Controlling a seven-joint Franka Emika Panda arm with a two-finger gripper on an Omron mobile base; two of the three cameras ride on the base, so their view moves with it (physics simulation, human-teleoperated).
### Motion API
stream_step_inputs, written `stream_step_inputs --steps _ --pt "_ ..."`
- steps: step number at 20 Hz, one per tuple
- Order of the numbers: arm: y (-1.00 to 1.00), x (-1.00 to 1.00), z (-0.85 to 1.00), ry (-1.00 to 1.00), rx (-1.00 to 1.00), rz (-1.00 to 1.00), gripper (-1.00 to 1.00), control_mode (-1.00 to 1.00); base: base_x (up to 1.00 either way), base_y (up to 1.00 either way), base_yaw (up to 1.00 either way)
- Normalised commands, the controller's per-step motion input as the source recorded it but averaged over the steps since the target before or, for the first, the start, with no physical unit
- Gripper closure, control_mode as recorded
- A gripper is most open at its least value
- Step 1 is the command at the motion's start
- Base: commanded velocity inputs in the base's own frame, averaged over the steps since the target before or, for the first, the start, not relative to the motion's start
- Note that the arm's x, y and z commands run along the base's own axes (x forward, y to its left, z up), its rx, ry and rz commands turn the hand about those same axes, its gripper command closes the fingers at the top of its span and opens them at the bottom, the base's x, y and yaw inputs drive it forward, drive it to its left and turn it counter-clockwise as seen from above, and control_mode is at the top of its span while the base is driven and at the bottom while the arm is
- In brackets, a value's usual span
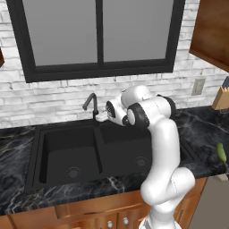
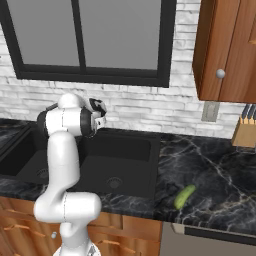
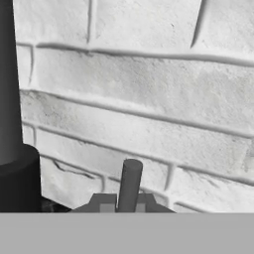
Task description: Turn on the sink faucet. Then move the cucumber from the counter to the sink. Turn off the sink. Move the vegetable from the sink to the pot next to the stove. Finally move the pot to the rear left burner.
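Closed claw [image 3: 130, 207] right at the sink faucet [image 1: 91, 104], thin upright lever [image 3: 130, 184] between its fingers.

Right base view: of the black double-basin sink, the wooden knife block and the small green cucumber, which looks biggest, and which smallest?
1. Black double-basin sink, clearly largest.
2. Wooden knife block, partly cut off by the picture's edge.
3. Small green cucumber; it lies nearer the camera, so these two are unsure.

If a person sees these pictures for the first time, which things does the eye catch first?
First the white arm, bent over the black sink, its shut fingers at the faucet by the brick wall. Next the green cucumber, lying alone on the black counter right of the sink.
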Motion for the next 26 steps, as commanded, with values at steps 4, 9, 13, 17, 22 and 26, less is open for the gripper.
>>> stream_step_inputs --steps 4,9,13,17,22,26 --pt "-0.47 0.04 -0.21 0.00 0.05 -0.03 1.00 -1.00 0.00 0.00 0.00" --pt "-0.52 0.11 -0.18 0.00 0.05 -0.02 1.00 -1.00 0.00 0.00 0.00" --pt "-0.55 0.15 -0.13 0.00 0.06 -0.03 1.00 -1.00 0.00 0.00 0.00" --pt "-0.57 0.13 -0.16 0.00 0.06 -0.04 1.00 -1.00 0.00 0.00 0.00" --pt "-0.55 0.10 -0.21 0.00 0.06 -0.05 1.00 -1.00 0.00 0.00 0.00" --pt "-0.56 0.09 -0.24 0.00 0.05 -0.04 1.00 -1.00 0.00 0.00 0.00"
